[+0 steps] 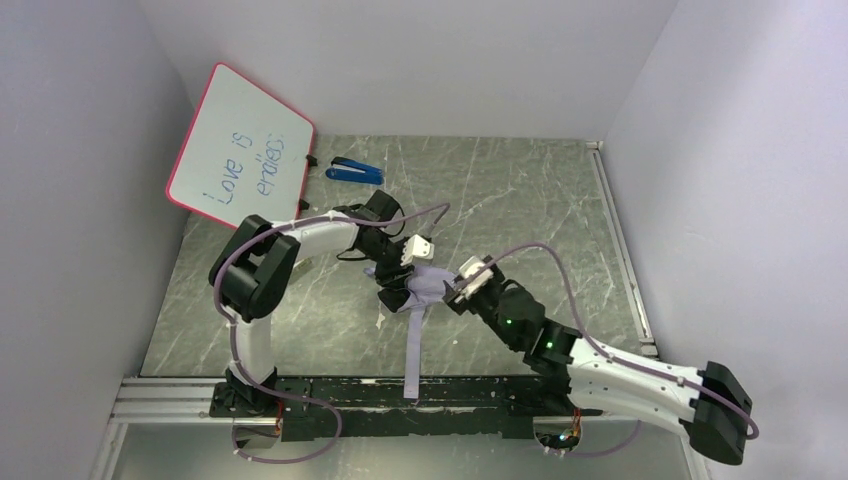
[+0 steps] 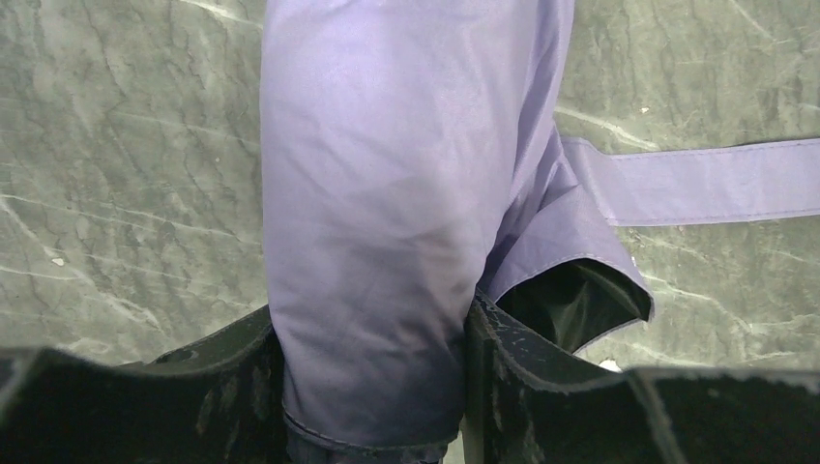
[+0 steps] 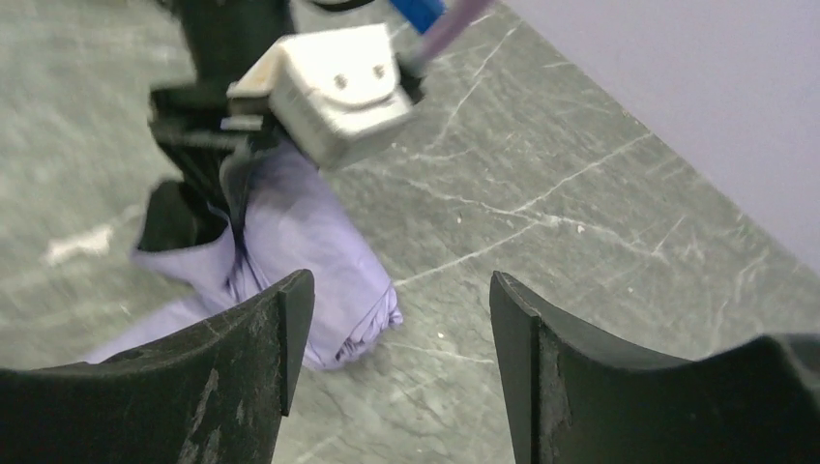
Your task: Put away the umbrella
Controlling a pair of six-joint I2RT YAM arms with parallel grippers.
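- Done: umbrella collapsed, canopy bunched, clamped in left gripper.
- Moving: right gripper wide, empty, just beside it.
- Remaining, likely: strap trails loose; wrapping, stowing.

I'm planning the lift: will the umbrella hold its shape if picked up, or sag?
Probably sags: the umbrella looks like soft, creased fabric bulging between the left fingers. Its strap lies loose and flat on the table, so it would likely dangle.
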